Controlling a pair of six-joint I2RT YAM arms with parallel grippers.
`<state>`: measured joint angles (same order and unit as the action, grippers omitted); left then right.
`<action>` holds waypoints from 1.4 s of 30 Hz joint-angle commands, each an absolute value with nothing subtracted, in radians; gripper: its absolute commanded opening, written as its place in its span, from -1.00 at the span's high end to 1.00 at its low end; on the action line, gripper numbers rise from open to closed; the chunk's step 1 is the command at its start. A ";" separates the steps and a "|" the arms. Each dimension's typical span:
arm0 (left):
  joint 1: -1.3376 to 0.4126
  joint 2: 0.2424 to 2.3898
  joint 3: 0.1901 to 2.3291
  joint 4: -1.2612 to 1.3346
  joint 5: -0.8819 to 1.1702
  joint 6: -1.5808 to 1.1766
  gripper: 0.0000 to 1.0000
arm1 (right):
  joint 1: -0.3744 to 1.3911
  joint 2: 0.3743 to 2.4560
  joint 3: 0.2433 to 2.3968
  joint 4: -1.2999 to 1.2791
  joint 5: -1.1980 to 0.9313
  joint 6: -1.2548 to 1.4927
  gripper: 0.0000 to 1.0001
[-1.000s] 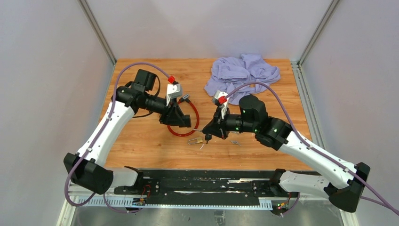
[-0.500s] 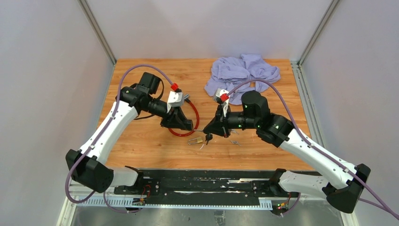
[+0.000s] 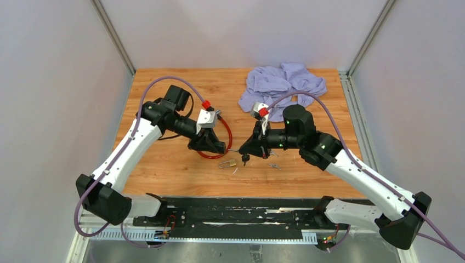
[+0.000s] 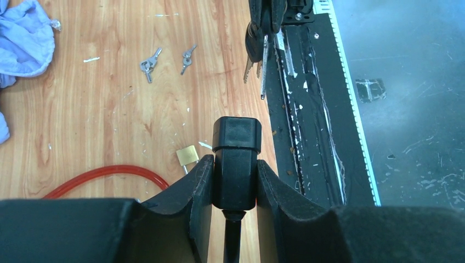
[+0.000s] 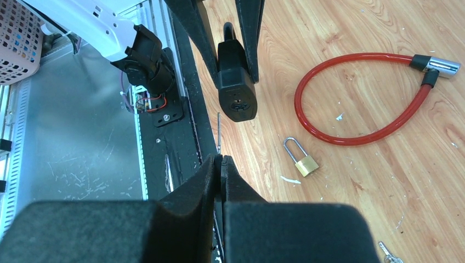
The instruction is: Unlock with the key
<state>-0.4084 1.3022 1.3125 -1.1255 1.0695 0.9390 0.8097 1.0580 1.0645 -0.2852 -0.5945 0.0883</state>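
The 2 grippers meet over the table, 1 holding the lock and 1 holding the key.

The left gripper (image 4: 234,164) has its 2 fingers clamped on the flanks of the black lock head (image 4: 236,137), which sticks out past the fingertips above the wooden table (image 3: 164,164). A separate red cable (image 5: 351,137) lock lies looped on the wood. The right gripper (image 5: 220,160) is pinched tight on a thin key (image 5: 218,131), whose blade stands out beyond the fingertips. The key tip lies just beside the lock head's keyhole face, slightly to one side, and is not inserted. A small brass padlock (image 5: 305,163) lies flat near the cable loop. 2 loose key sets (image 4: 148,61) rest farther off, and a lilac cloth (image 3: 282,82) sits at the far edge.
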 commanded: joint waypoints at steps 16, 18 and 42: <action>-0.424 1.287 1.378 -1.117 1.174 0.902 0.99 | 0.797 1.088 1.051 -0.219 -0.609 0.086 0.99; -0.425 1.287 1.377 -1.116 1.177 0.902 0.99 | 0.797 1.088 1.050 -0.219 -0.605 0.086 0.99; -0.440 1.295 1.378 -1.117 1.198 0.890 0.99 | 0.797 1.107 1.048 -0.169 -0.613 0.098 0.99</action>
